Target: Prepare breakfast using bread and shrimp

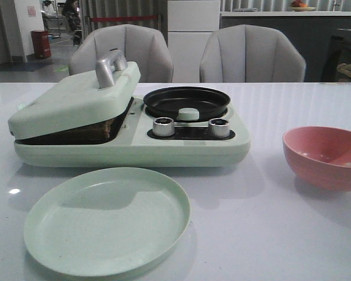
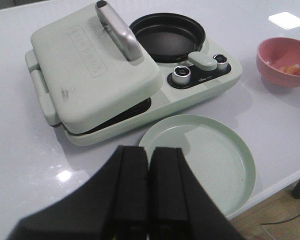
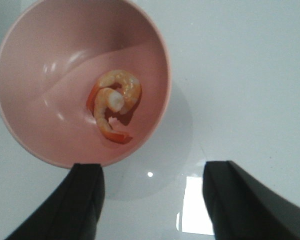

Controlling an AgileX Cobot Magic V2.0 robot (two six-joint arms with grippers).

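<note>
Bread (image 1: 108, 127) sits inside the nearly shut sandwich press (image 1: 76, 102), both shrimp (image 3: 114, 102) in the pink bowl (image 1: 324, 157) at 3 o'clock, frying pan (image 1: 186, 101) and plate (image 1: 107, 219) bare; left gripper (image 2: 149, 165) jaws closed empty, right gripper (image 3: 152, 185) jaws open over the bowl.

1. Table (image 1: 269, 234): smooth, glossy white surface; it mirrors ceiling lights.
2. Breakfast maker (image 1: 128, 146): pale green plastic-looking shell, satin finish, with light scuffs on the lid (image 2: 90, 70).
3. Lid handle (image 1: 109, 67): brushed silver metal look.
4. Round pan (image 1: 186, 100): black, semi-gloss coating.
5. Control knobs (image 1: 163, 126): shiny, chrome-like rims.
6. Plate (image 1: 105, 219): pale green, smooth, low sheen.
7. Bowl (image 3: 80, 75): pink, smooth, glossy inside.
8. Shrimp (image 3: 114, 102): moist, glistening surface.
9. Chairs (image 1: 251, 55): grey, matt upholstery.
</note>
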